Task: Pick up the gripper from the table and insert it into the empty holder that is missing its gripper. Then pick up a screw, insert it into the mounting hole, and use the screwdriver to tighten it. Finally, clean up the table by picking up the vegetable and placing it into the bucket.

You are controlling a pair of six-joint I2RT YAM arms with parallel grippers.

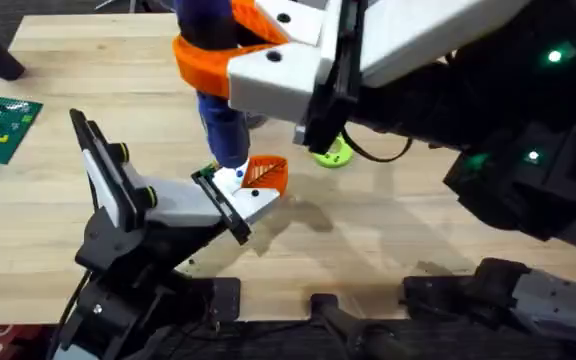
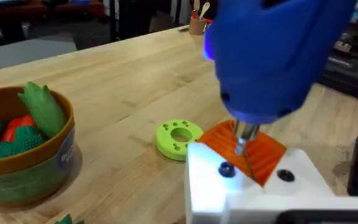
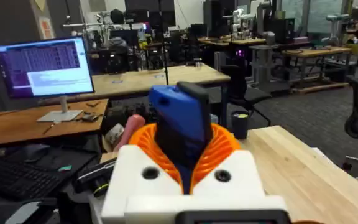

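You've got the screwdriver [image 1: 220, 105] standing upright over the holder [image 1: 236, 200], pinched in the right gripper [image 1: 230, 55], whose orange ribbed jaws wrap around its thick blue body. In the left wrist view its narrow metal bit [image 2: 243, 138] comes down right at the orange gripper [image 2: 246, 149], which is already seated in the white holder, with a small blue screw head [image 2: 226, 169] showing on the holder's face just beside the bit. The bit looks slightly off that screw head, though I can't tell for sure whether it's engaged.

The screwdriver reads as stiff, smooth and top-heavy, so keep your hold high on the fat cylinder where the ribs bite; down on the thin shaft it would likely twist loose. The small orange finger is light flexible plastic, and side load from the bit could lever it in its seat, so press straight down.

I can't tell what the left arm's own jaws are doing; it appears to carry the holder steady above the worktop [image 1: 388, 240].

The green disc [image 2: 178, 137] lies just beside the holder, and the bucket [image 2: 42, 163], well apart, already holds vegetables [image 2: 41, 107].
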